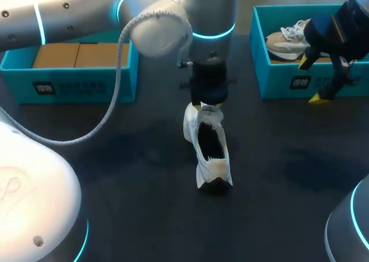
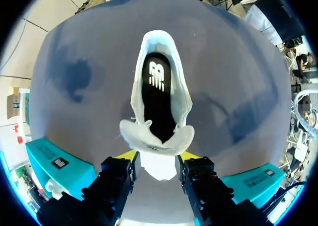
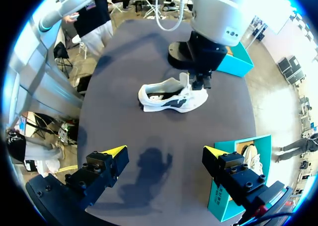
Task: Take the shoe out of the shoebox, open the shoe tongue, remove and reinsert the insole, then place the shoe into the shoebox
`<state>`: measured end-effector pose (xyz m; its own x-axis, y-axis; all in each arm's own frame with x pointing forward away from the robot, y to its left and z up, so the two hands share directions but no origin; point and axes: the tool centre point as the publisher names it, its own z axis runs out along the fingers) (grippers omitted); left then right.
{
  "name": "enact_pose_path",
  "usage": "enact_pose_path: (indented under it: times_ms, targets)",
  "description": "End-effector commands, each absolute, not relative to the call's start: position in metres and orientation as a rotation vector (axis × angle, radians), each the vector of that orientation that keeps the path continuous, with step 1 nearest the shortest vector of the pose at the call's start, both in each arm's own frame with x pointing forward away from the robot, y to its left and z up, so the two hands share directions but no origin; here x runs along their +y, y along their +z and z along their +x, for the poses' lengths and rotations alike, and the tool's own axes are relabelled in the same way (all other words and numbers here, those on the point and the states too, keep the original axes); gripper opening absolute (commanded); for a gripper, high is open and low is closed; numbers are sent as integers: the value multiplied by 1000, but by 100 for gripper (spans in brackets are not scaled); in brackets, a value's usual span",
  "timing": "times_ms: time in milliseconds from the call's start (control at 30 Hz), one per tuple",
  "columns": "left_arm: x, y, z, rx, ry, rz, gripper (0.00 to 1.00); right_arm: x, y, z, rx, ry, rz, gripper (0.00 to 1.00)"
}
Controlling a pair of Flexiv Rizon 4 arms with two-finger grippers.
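A white shoe (image 1: pixel 210 150) stands on the dark table at the centre, heel toward me, its black insole (image 2: pixel 159 97) showing through the wide opening. My left gripper (image 1: pixel 202 105) hangs over the shoe's front end. In the left wrist view the raised white tongue (image 2: pixel 159 167) sits between the yellow tips of the left gripper (image 2: pixel 158 159), but the fingers have not closed on it yet. My right gripper (image 1: pixel 311 80) hovers open over the front wall of the right teal shoebox (image 1: pixel 277 83). Nothing lies between the fingers of the right gripper (image 3: pixel 164 154), and the shoe (image 3: pixel 171 97) is well ahead of it.
A second shoe (image 1: pixel 288 40) lies inside the right shoebox. A second teal box (image 1: pixel 69 86) at the back left holds brown cardboard inserts. Bare dark tabletop surrounds the white shoe on the near side.
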<state>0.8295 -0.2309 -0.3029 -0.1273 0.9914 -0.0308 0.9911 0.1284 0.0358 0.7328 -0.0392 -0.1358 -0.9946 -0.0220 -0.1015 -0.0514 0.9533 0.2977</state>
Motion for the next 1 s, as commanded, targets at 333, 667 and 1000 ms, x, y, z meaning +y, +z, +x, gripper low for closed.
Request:
enact_pose_path:
  times_ms: [333, 667, 1000]
  targets:
    - [-226, -312, 804, 2304, -9, 2146, 43, -38, -136, 735, 3013, 458, -55, 100]
    - [-235, -310, 813, 2293, 2, 2133, 41, -38, -136, 735, 3013, 458, -55, 100]
    - [-230, -320, 794, 2281, -26, 2219, 43, -38, -136, 735, 3013, 458, -55, 100]
